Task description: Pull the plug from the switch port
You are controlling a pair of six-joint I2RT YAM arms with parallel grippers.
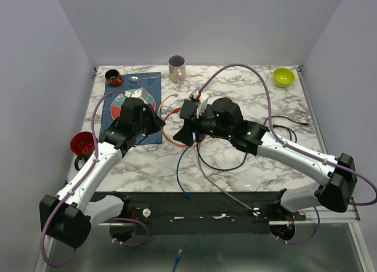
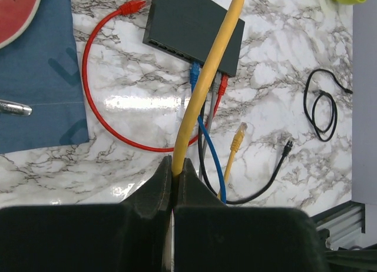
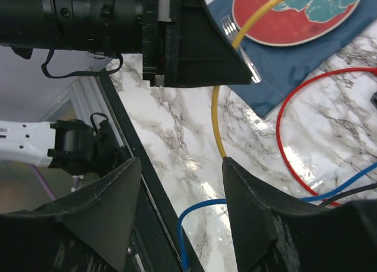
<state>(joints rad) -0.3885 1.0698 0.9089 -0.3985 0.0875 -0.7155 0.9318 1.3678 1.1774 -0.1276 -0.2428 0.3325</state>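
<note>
Left hand (image 2: 177,163) is clamped tight on the yellow cable (image 2: 203,78), which rises from its fingertips and crosses over the switch (image 2: 188,25). That switch lies flat on the marble worktop (image 2: 277,60), with a blue plug (image 2: 194,73), a grey plug (image 2: 215,80) and a red plug (image 2: 223,86) seated along the long edge facing the left hand. Jaws of the right hand (image 3: 181,160) stand well apart, gripping nothing, with the yellow cable passing close by one finger.

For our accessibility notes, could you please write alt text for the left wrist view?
The left gripper is shut on a yellow cable that crosses the black switch. A blue plug, a grey plug and a red plug sit in its near edge.
</note>
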